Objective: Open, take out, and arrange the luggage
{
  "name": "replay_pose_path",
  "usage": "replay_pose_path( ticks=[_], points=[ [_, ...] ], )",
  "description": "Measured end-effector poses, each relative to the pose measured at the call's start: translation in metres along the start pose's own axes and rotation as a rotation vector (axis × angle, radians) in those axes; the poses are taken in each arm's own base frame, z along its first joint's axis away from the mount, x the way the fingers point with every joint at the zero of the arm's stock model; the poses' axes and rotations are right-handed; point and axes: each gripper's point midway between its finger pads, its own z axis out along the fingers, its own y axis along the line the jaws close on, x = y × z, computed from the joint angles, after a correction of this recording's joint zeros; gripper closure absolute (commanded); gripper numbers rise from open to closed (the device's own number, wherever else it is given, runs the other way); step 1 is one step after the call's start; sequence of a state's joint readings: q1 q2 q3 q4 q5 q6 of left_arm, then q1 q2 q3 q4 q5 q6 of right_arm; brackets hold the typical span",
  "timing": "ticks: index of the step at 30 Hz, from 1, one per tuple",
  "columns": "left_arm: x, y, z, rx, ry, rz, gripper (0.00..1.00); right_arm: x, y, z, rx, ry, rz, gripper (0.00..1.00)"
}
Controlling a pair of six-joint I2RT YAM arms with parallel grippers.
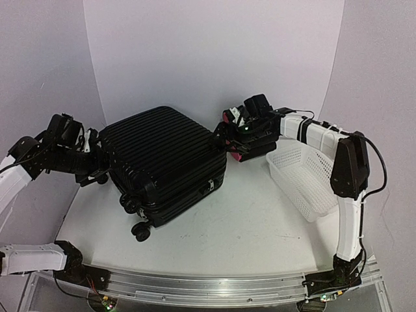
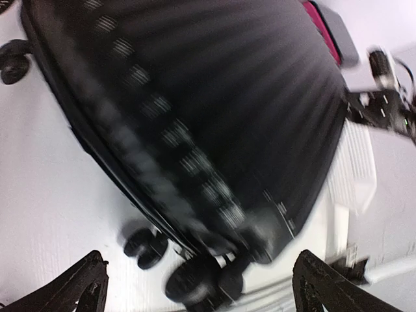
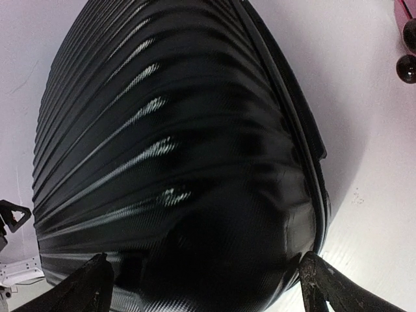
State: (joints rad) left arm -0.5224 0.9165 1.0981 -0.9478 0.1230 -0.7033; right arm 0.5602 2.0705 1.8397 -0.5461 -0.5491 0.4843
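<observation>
The luggage point(image 1: 166, 159), a big black ribbed hard-shell suitcase, lies closed on its side on the white table, wheels point(image 1: 140, 229) toward the front. My left gripper point(image 1: 97, 168) is open at its left edge. In the left wrist view the blurred luggage point(image 2: 214, 110) fills the frame, and its wheels point(image 2: 146, 247) sit between my spread left fingers point(image 2: 78, 286). My right gripper point(image 1: 224, 140) is open at the luggage's far right corner. In the right wrist view the shell point(image 3: 175, 162) bulges between the spread fingers point(image 3: 331, 289), with the zipper seam point(image 3: 305, 143) at right.
A white mesh basket point(image 1: 305, 175) stands at the right of the table and shows in the left wrist view point(image 2: 354, 169). A black box with a pink front point(image 1: 232, 120) sits behind my right gripper. White walls close in behind and at both sides.
</observation>
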Motion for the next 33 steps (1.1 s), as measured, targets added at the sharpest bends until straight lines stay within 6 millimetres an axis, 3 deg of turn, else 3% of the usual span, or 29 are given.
replay_pose_path(
  ticks=[3,10,16,23,33],
  points=[
    [-0.021,0.015,0.011,-0.044,-0.019,-0.050,0.01,-0.012,-0.006,0.007,-0.012,-0.010,0.015,0.02],
    [-0.042,0.024,0.047,-0.057,0.007,-0.081,0.01,-0.037,-0.004,0.024,-0.064,-0.033,0.014,0.02],
    [-0.060,0.011,0.065,-0.013,0.013,-0.051,0.04,-0.039,-0.006,0.029,-0.087,-0.037,0.042,0.18],
    [-0.056,0.019,0.080,-0.057,0.103,-0.061,0.13,-0.031,-0.007,0.015,-0.126,-0.111,0.051,0.26],
    [-0.089,0.022,0.099,-0.109,0.111,-0.023,0.13,-0.001,0.001,0.002,-0.063,-0.206,0.057,0.26]
  ],
)
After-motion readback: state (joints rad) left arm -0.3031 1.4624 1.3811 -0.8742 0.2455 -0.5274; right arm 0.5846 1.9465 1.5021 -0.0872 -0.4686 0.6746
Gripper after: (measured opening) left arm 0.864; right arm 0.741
